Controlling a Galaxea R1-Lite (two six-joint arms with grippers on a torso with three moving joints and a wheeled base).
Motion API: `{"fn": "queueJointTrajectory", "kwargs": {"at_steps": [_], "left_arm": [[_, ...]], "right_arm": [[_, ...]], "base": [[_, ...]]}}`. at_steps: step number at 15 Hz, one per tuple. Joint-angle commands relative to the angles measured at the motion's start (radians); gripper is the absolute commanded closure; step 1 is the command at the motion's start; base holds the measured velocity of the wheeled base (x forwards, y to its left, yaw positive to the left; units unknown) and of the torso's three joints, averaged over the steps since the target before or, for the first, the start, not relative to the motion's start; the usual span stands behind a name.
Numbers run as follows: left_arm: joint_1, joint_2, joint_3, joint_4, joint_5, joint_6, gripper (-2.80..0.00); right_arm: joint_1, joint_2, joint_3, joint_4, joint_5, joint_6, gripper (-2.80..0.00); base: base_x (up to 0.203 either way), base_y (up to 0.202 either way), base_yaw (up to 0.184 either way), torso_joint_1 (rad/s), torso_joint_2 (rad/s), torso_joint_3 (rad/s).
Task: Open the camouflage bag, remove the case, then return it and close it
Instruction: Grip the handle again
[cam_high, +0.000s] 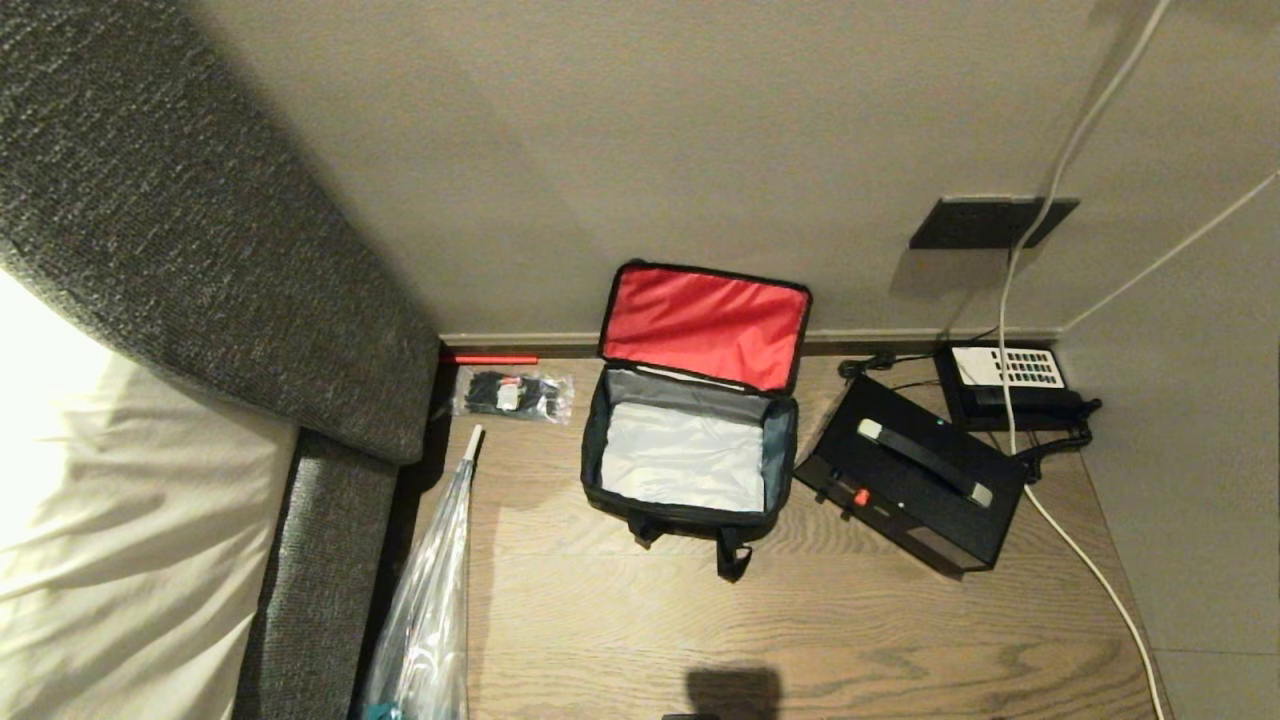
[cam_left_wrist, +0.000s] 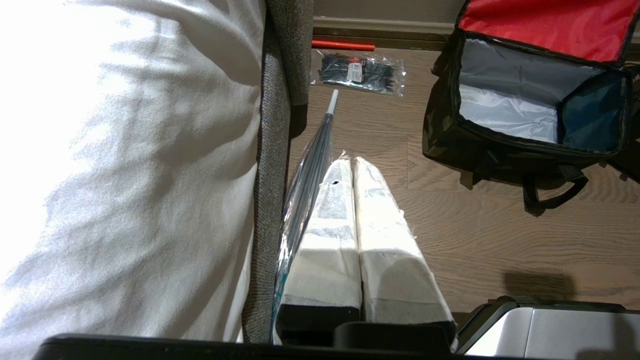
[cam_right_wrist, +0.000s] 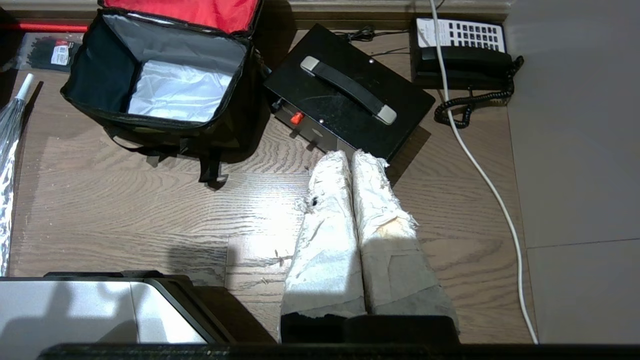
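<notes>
The camouflage bag (cam_high: 690, 510) stands open on the wooden floor by the wall, its red-lined lid (cam_high: 705, 322) propped up and its pale grey inside empty. It also shows in the left wrist view as the bag (cam_left_wrist: 480, 150) and in the right wrist view as the bag (cam_right_wrist: 100, 80). The black case (cam_high: 905, 480) lies flat on the floor just right of it, strap handle up, red clasp towards me; in the right wrist view the case (cam_right_wrist: 350, 90) lies beyond the fingertips. My left gripper (cam_left_wrist: 352, 162) and right gripper (cam_right_wrist: 350, 155) hang parked over the floor, both shut on nothing. Neither arm shows in the head view.
A black telephone (cam_high: 1005, 385) with white keypad sits by the wall right of the case, a white cable (cam_high: 1060, 540) trailing past it. A clear packet of black items (cam_high: 512, 393) and a wrapped umbrella (cam_high: 430, 600) lie left of the bag. A grey upholstered bed edge (cam_high: 330, 560) bounds the left.
</notes>
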Motion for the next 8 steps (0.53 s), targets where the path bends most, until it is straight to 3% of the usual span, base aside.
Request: {"fn": "queueJointTrajectory", "kwargs": {"at_steps": [1, 8], "left_arm": [[0.000, -0.002, 0.002, 0.000, 0.001, -0.001, 0.00], [0.001, -0.002, 0.002, 0.000, 0.001, -0.001, 0.00]], "right_arm": [[0.000, 0.004, 0.000, 0.000, 0.000, -0.001, 0.00], [0.000, 0.004, 0.000, 0.000, 0.000, -0.001, 0.00]], "base": [[0.000, 0.000, 0.000, 0.000, 0.00, 0.000], [0.000, 0.000, 0.000, 0.000, 0.00, 0.000]]}}
